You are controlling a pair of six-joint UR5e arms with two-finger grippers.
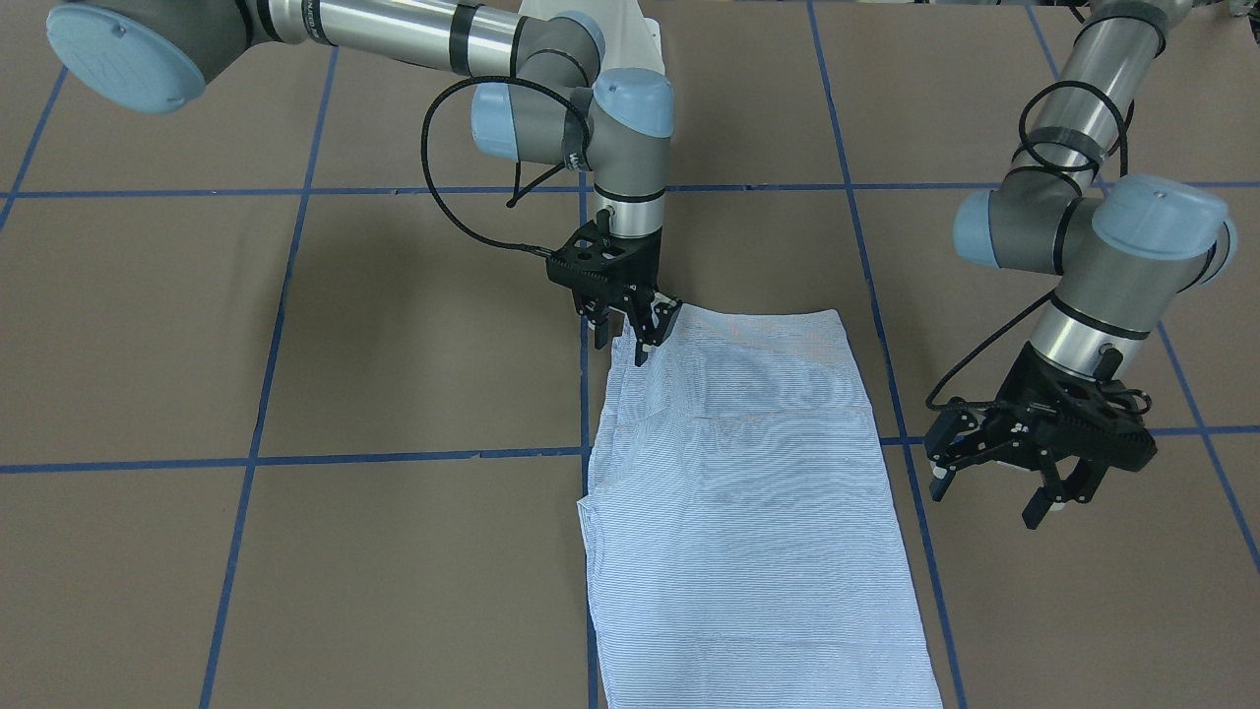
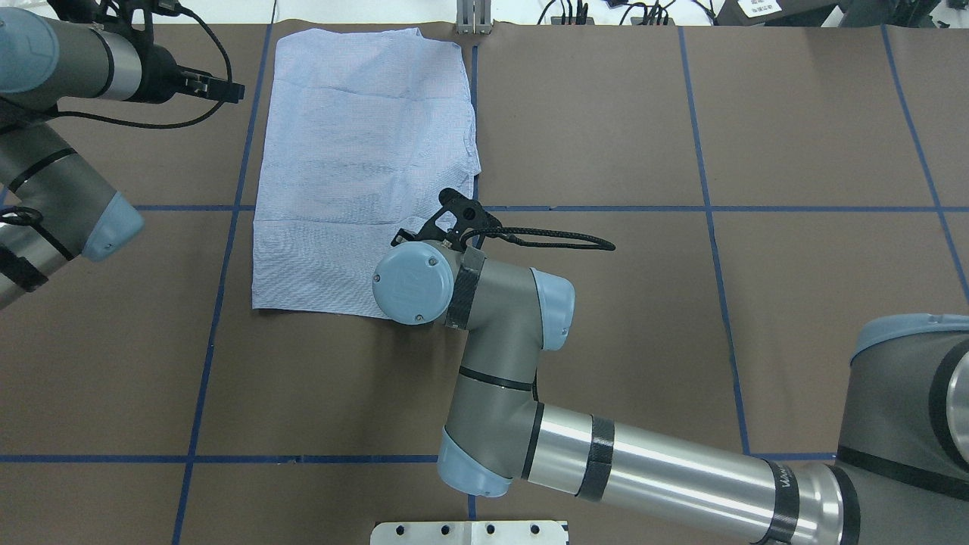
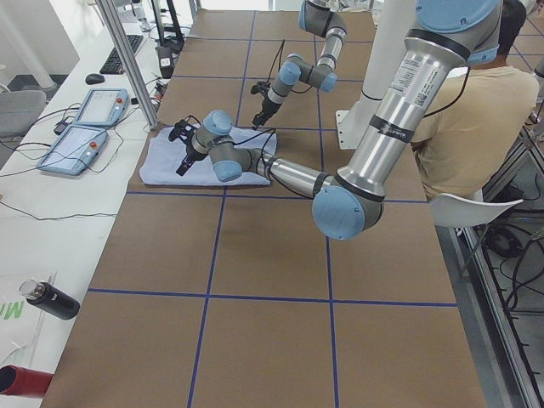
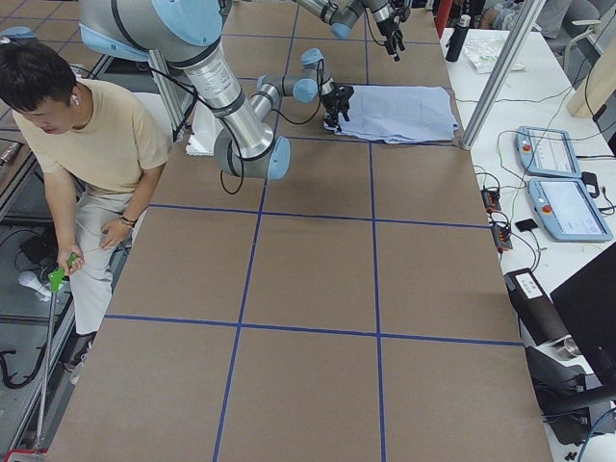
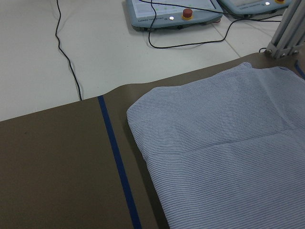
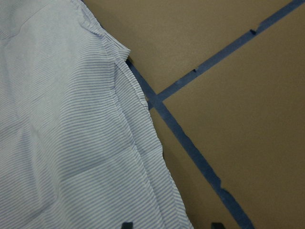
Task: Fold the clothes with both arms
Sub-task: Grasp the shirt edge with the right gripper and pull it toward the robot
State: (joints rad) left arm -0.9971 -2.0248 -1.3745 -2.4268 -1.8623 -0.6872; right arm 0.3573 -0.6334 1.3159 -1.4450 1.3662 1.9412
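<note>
The clothes (image 1: 748,492) are one blue-and-white striped shirt lying flat as a folded rectangle on the brown table; it also shows in the overhead view (image 2: 356,151). My right gripper (image 1: 622,347) is open, down at the shirt's corner nearest the robot. Its wrist view shows the two fingertips (image 6: 126,224) apart, with the shirt's edge (image 6: 143,143) running between them. In the overhead view the right wrist (image 2: 412,284) hides that gripper. Beside the shirt's long edge my left gripper (image 1: 984,502) hangs above bare table, open and holding nothing. Its wrist view shows the shirt's far corner (image 5: 228,152).
Blue tape lines (image 1: 413,458) cross the table. A metal post (image 2: 473,15) stands at the far edge by the shirt, with two control pendants (image 5: 171,12) on the white bench beyond. A person (image 4: 87,135) sits beside the robot's base.
</note>
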